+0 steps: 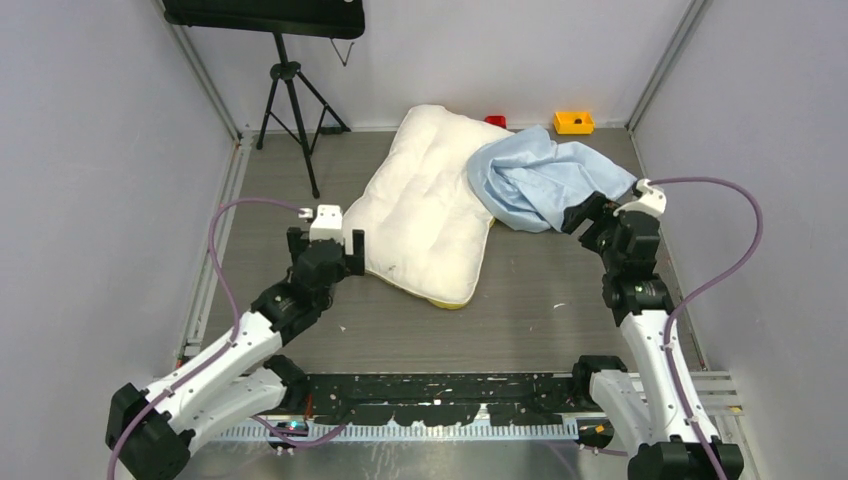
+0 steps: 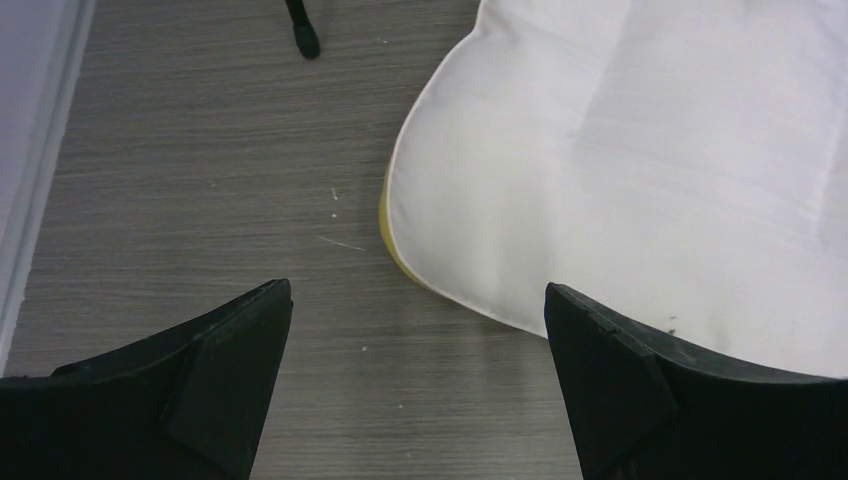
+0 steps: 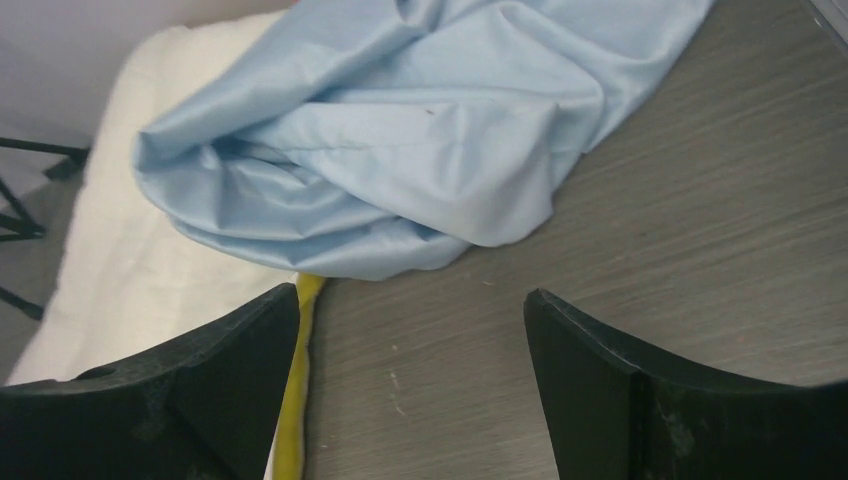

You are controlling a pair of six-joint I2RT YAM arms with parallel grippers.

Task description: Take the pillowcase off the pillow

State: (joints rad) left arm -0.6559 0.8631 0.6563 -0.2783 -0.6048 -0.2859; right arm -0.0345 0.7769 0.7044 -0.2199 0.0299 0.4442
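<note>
Pillowcase [image 1: 545, 180]: light blue and crumpled in a heap, it lies across the pillow's far right edge and spills onto the surface beside it. It looks free of the cushion, though I cannot tell whether a corner hides inside the folds.
Pillow [image 1: 425, 205]: bare, white and quilted, it lies flat and angled in the middle, with its yellow side band [image 3: 300, 400] peeking out along the near edge.
Left tool [image 2: 417, 295]: fingers spread wide and pinching nothing, it hovers just off the pillow's near left corner. That's a likely spot for pinning the cushion down while the other side pulls.
Right tool [image 3: 410, 300]: jaws wide apart and empty, it hovers well above the grey wood-grain surface [image 1: 540, 300], just beside the heap's near fold. It's lined up with the fabric, not the cushion.
Progress: by the look of it, the stripping is all but done!
Next: if anything remains, it's probably dragging the heap clear of the pillow's edge. The slick, thin cloth may slip from a shallow pinch.
</note>
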